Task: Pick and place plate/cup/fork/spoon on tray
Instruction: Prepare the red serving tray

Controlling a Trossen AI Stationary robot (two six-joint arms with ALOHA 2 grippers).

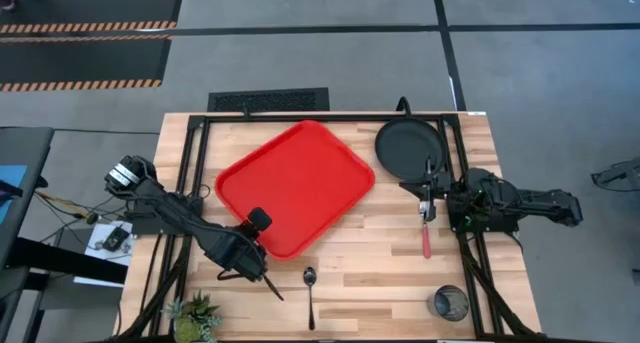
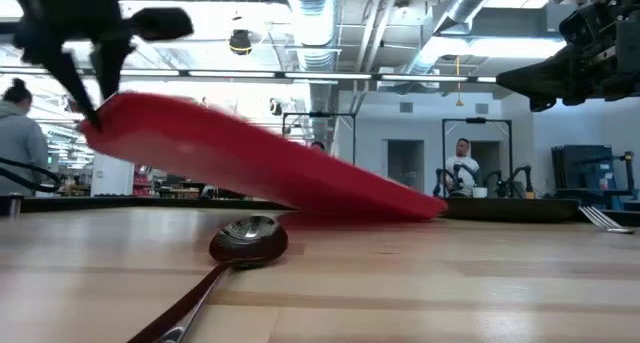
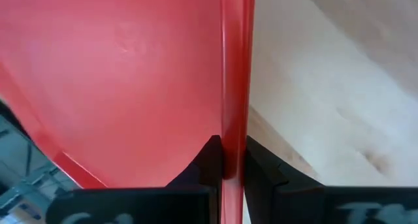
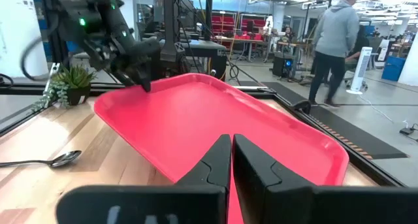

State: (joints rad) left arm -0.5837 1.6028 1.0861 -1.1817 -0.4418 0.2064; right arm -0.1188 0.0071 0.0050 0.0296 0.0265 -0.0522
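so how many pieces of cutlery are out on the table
2. The spoon lies near the table's front edge, just in front of the red tray. The fork lies right of the tray, under the right hand. None seem hidden.

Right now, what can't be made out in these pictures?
The fork tines: in the high view, the right gripper covers them.
The spoon handle end: in the low view, cut off by the bottom edge.
The table under the tray: hidden by the tilted tray, whose rim the left gripper clamps.
The cup contents: too small in the high view.
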